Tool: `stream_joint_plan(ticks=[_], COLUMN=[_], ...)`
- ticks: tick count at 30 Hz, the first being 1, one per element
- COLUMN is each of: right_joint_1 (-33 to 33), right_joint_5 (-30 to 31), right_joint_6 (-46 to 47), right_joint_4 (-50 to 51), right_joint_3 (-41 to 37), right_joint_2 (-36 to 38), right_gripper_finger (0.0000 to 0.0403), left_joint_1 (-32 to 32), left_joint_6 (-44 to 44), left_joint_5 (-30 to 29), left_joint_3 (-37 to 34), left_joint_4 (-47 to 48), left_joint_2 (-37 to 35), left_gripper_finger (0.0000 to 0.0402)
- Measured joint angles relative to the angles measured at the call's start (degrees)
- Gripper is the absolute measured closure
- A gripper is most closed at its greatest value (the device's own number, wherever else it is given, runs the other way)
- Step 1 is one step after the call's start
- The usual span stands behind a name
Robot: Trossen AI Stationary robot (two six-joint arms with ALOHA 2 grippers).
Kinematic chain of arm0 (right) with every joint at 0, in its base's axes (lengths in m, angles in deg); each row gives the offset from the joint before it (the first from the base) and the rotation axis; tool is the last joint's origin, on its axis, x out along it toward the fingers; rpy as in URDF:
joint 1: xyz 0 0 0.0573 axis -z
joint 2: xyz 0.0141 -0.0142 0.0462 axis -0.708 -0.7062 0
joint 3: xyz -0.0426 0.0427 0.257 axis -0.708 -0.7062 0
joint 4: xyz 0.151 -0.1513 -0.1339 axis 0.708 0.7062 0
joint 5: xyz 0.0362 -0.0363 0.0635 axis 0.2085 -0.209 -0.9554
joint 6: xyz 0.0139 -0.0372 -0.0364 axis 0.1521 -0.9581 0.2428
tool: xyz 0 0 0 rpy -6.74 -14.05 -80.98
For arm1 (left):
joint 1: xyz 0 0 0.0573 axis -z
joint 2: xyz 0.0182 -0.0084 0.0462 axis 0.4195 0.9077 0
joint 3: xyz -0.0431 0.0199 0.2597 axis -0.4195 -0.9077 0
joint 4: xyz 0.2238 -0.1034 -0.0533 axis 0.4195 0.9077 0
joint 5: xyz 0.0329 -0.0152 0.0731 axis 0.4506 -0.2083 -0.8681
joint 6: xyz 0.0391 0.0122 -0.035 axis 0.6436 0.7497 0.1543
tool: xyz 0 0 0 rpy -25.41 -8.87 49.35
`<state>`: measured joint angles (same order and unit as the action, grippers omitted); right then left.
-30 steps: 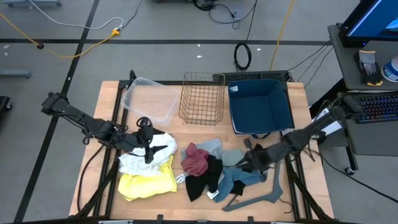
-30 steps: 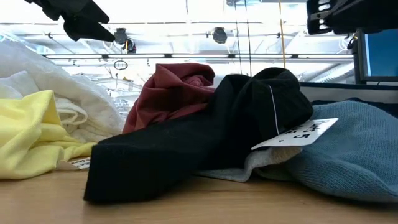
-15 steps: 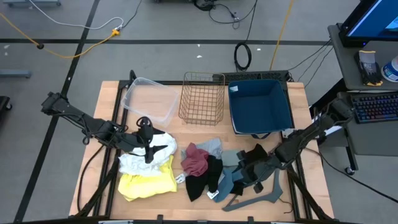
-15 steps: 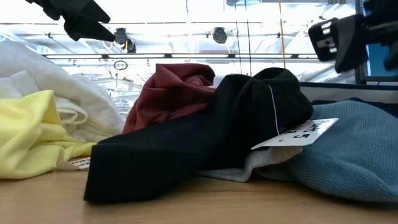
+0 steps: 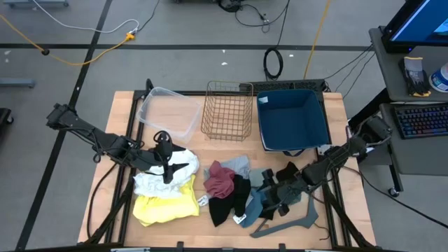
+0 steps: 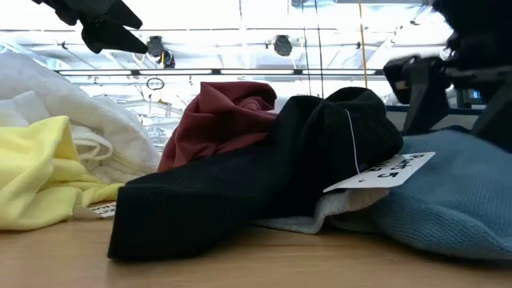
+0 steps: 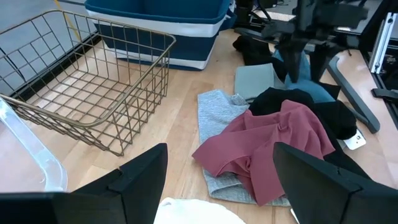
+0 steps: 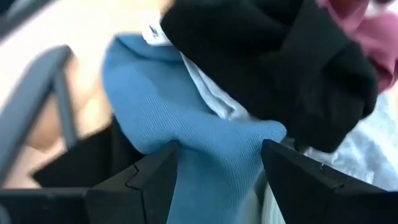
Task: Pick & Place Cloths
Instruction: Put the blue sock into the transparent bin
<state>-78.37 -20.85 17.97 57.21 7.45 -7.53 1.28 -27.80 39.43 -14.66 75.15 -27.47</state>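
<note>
Several cloths lie in two heaps at the table's near middle: white (image 5: 155,180) and yellow to the left, and maroon (image 5: 220,179), black (image 5: 229,200), light grey (image 5: 242,165) and blue-grey (image 5: 260,204). The black one lies under the maroon one and over the blue-grey one (image 6: 264,176). My right gripper (image 5: 276,198) is open and low over the blue-grey cloth (image 8: 205,130), with a raised fold between its fingers. My left gripper (image 5: 166,165) is open and hangs above the white cloth (image 6: 72,104), touching nothing. My right gripper comes at the blue-grey cloth from above, slanting in from the table's right. Its two fingers stand on either side of a fold (image 8: 214,152). I cannot tell whether they touch it. The cloth lies on the table.
Along the far edge stand a clear plastic bin (image 5: 168,112), a wire basket (image 5: 227,110) and a blue bin (image 5: 292,120). A grey clothes hanger (image 5: 297,218) lies on the table at the near right, beside the blue-grey cloth.
My right gripper has come down and toward the table's near edge onto the blue-grey cloth, and it has opened. The cloths lie as before.
</note>
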Motion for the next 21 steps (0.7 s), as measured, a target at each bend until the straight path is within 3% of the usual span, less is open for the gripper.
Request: stream_joint_plan(ticks=[7, 11, 17, 21], right_joint_1=[1.1, 1.08, 0.97, 0.97], right_joint_5=[-0.34, -0.37, -1.48, -2.1], right_joint_6=[0.05, 1.72, 4.11, 5.2], right_joint_4=[-0.03, -0.3, -0.72, -2.94], right_joint_3=[0.0, 0.0, 0.0, -0.02], right_joint_2=[-2.96, -2.56, -0.66, 2.46], right_gripper_finger=[0.0201, 0.0258, 0.0384, 0.039], left_joint_1=[0.0, 0.0, 0.0, -0.01], left_joint_6=[0.0, 0.01, 0.39, 0.47], left_joint_5=[0.0, 0.0, 0.0, 0.88], left_joint_3=[0.0, 0.0, 0.0, 0.0], left_joint_4=[-0.18, -0.25, -2.84, -5.47], left_joint_2=[0.0, 0.0, 0.0, 0.0], left_gripper_finger=[0.0105, 0.0105, 0.0105, 0.0105])
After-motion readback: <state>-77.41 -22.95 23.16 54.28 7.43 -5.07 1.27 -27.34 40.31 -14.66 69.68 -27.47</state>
